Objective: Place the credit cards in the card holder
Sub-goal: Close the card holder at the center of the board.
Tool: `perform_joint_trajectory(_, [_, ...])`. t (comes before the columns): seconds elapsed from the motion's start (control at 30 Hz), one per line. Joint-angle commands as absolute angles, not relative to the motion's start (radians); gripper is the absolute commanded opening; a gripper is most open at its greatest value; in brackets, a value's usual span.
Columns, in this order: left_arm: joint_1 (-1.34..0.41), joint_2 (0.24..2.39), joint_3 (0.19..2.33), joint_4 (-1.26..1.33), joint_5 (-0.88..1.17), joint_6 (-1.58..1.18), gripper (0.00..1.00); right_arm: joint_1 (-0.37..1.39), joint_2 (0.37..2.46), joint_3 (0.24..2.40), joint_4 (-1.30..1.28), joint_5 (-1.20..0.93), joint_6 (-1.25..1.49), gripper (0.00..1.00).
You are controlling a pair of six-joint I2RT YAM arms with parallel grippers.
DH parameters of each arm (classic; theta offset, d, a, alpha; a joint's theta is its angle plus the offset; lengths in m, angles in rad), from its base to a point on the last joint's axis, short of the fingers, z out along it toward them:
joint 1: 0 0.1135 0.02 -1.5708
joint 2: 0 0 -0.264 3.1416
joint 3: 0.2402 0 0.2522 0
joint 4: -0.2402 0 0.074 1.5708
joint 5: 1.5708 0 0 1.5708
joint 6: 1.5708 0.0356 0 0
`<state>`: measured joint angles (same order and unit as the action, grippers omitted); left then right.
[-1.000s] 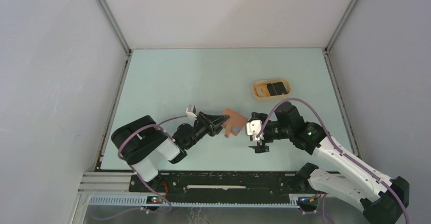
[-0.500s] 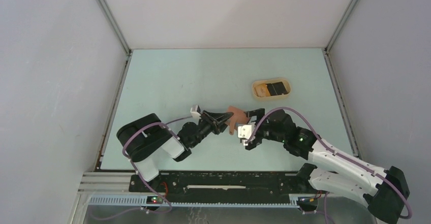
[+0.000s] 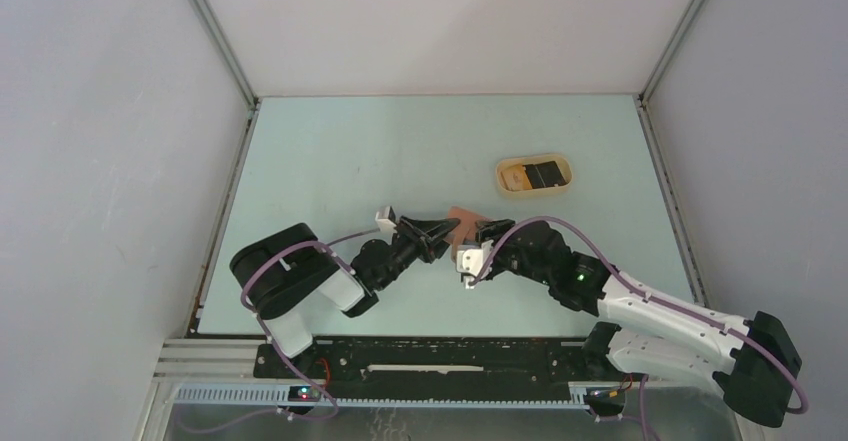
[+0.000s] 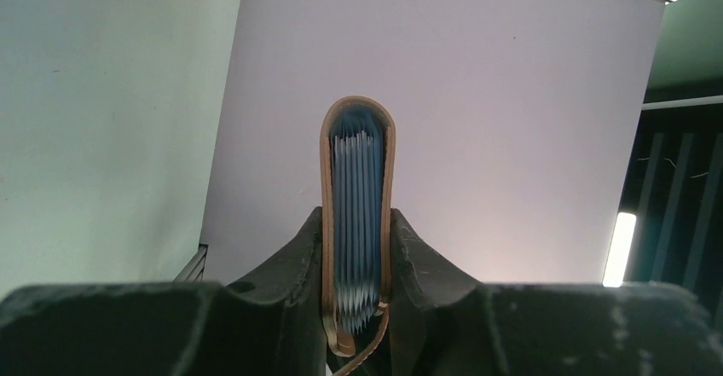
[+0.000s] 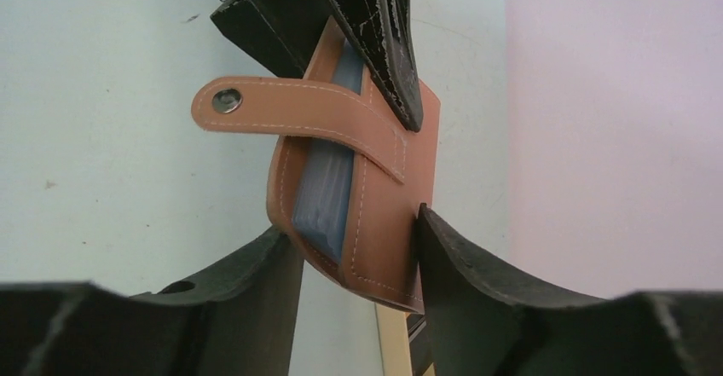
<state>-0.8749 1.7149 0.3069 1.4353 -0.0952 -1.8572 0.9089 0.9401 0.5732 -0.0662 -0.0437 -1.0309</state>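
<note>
The reddish-brown card holder (image 3: 461,218) is held up off the table between both arms. My left gripper (image 3: 448,229) is shut on it; in the left wrist view (image 4: 358,222) its fingers pinch the holder (image 4: 358,163) across its thickness, and the pale blue pockets show edge-on. My right gripper (image 3: 478,237) has one finger on each side of the holder's lower end (image 5: 354,222), both touching the holder (image 5: 388,205). The snap strap (image 5: 290,112) hangs loose. A black credit card (image 3: 546,173) lies in the tan tray (image 3: 508,190).
The tan oval tray sits right of centre at the back of the pale green table (image 3: 350,161). Grey walls close in the table on three sides. Both arms meet near the table's front middle.
My right gripper has moved across to the card holder and now has it between its fingers. My left gripper lifted the holder slightly towards the right arm, then held still.
</note>
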Motion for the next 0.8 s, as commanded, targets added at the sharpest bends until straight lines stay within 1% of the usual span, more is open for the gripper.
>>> perform_joint_trajectory(0.0, [-0.89, 1.699, 0.357, 1.519, -0.071, -1.874, 0.07, 0.948, 0.946, 0.568, -0.009, -0.025, -1.057, 0.5])
perform_joint_trajectory(0.07, [-0.888, 1.695, 0.356, 1.519, -0.064, -1.869, 0.18, 0.951, 0.946, 0.568, 0.017, -0.026, -1.054, 0.36])
perform_joint_trajectory(0.1, [-0.888, 1.693, 0.354, 1.52, -0.061, -1.867, 0.25, 0.951, 0.944, 0.568, 0.019, -0.028, -1.051, 0.31])
perform_joint_trajectory(0.13, [-0.888, 1.69, 0.352, 1.52, -0.059, -1.86, 0.33, 0.952, 0.941, 0.568, 0.013, -0.033, -1.046, 0.27])
perform_joint_trajectory(0.17, [-0.889, 1.682, 0.346, 1.52, -0.058, -1.853, 0.44, 0.949, 0.932, 0.568, 0.007, -0.043, -1.042, 0.23])
perform_joint_trajectory(0.23, [-0.885, 1.659, 0.324, 1.521, -0.057, -1.826, 0.59, 0.933, 0.913, 0.568, -0.013, -0.071, -1.027, 0.17])
perform_joint_trajectory(0.3, [-0.877, 1.623, 0.281, 1.521, -0.062, -1.781, 0.67, 0.902, 0.888, 0.576, -0.066, -0.127, -1.002, 0.12])
perform_joint_trajectory(0.43, [-0.842, 1.513, 0.174, 1.52, -0.06, -1.631, 0.79, 0.806, 0.839, 0.615, -0.192, -0.303, -0.941, 0.08])
perform_joint_trajectory(0.5, [-0.82, 1.447, 0.115, 1.519, -0.04, -1.529, 0.88, 0.762, 0.833, 0.644, -0.264, -0.43, -0.914, 0.06])
perform_joint_trajectory(0.53, [-0.807, 1.409, 0.087, 1.519, -0.029, -1.473, 0.96, 0.737, 0.845, 0.659, -0.297, -0.483, -0.889, 0.05])
perform_joint_trajectory(0.57, [-0.796, 1.369, 0.06, 1.52, -0.018, -1.406, 0.99, 0.713, 0.864, 0.68, -0.341, -0.544, -0.876, 0.04])
perform_joint_trajectory(0.67, [-0.763, 1.233, 0.008, 1.456, 0.03, -1.174, 1.0, 0.63, 0.951, 0.753, -0.47, -0.72, -0.822, 0.0])
perform_joint_trajectory(0.7, [-0.757, 1.17, 0.006, 1.391, 0.047, -1.088, 1.0, 0.604, 0.992, 0.782, -0.512, -0.772, -0.805, 0.0])
perform_joint_trajectory(0.77, [-0.756, 0.998, 0.049, 1.131, 0.072, -0.89, 1.0, 0.556, 1.088, 0.857, -0.62, -0.872, -0.781, 0.0])
